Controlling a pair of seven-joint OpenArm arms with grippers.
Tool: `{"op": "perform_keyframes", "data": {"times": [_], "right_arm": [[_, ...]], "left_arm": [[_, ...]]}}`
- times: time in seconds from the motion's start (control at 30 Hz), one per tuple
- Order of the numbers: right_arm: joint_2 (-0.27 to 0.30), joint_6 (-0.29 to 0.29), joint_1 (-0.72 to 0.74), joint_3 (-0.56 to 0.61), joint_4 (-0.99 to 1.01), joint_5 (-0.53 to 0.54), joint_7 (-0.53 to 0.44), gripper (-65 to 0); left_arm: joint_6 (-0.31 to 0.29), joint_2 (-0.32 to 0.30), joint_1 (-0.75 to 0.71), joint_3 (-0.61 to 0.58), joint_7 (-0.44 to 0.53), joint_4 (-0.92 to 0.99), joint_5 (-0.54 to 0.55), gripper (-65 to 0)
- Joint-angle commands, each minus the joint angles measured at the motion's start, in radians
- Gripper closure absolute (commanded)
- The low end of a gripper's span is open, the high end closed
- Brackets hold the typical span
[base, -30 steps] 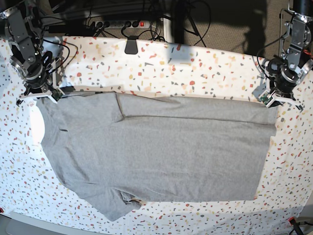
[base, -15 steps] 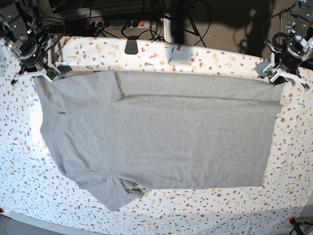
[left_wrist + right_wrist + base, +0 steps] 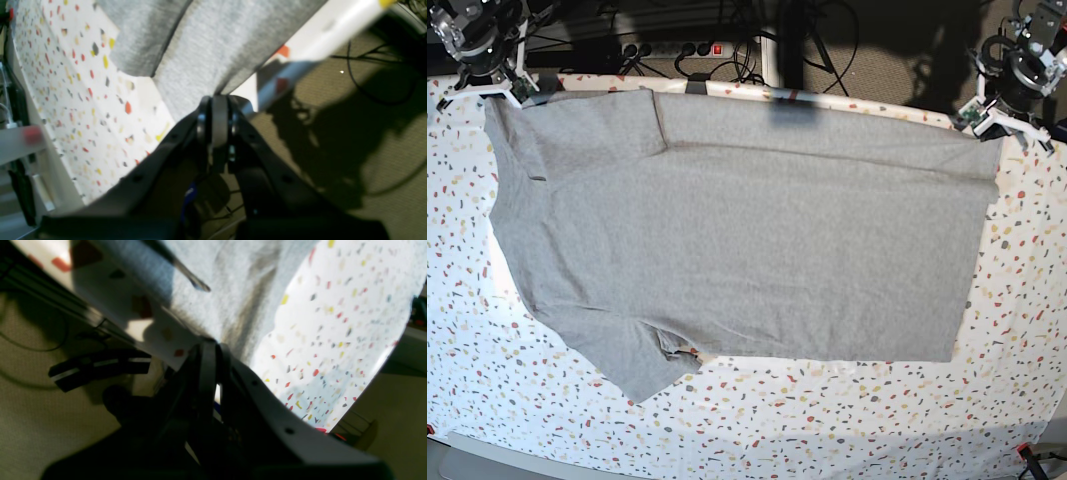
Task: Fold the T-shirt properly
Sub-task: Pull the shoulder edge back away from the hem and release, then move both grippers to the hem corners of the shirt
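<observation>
A grey T-shirt (image 3: pixel 747 230) lies spread plain-side up across the speckled desk (image 3: pixel 847 420), its 2 far corners pinched in the closed left tool (image 3: pixel 997 118) and right tool (image 3: pixel 502 85); soft, light and limp, it is likely best gripped at corners or hems.

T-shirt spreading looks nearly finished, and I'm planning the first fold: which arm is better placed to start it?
Probably neither alone. The left gripper pinches the T-shirt at its far hem corner, the right gripper pinches the far shoulder-side corner. Both jaws are shut on cloth, mirrored, so the fold likely takes both.
</observation>
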State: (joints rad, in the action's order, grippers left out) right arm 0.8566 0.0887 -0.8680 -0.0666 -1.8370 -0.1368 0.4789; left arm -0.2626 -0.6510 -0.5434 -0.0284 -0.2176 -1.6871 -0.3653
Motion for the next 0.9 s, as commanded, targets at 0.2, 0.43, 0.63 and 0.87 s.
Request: {"op": "perform_keyframes", "data": {"times": [0.2,0.43,0.63,0.87], "right_arm": [[0.016,-0.036,-0.010,-0.013,-0.039,-0.012,0.053,0.0],[0.016,-0.038,-0.010,-0.013,-0.135,-0.012,0.096,-20.2],[0.016,-0.092,-0.010,-0.013,-0.200,-0.013,0.094,-20.2],[0.016,-0.165,0.073,-0.013,-0.200,0.110,0.084,-20.2]], "left_arm": [[0.017,-0.018,-0.004,0.009,-0.057,-0.015,0.000,0.0],[0.017,-0.018,-0.005,0.009,-0.101,-0.018,0.000,-27.6],[0.016,-0.018,-0.005,0.075,-0.163,-0.065,-0.011,-29.8],[0.015,-0.018,0.011,0.301,-0.006,-0.088,0.162,-29.6]]}}
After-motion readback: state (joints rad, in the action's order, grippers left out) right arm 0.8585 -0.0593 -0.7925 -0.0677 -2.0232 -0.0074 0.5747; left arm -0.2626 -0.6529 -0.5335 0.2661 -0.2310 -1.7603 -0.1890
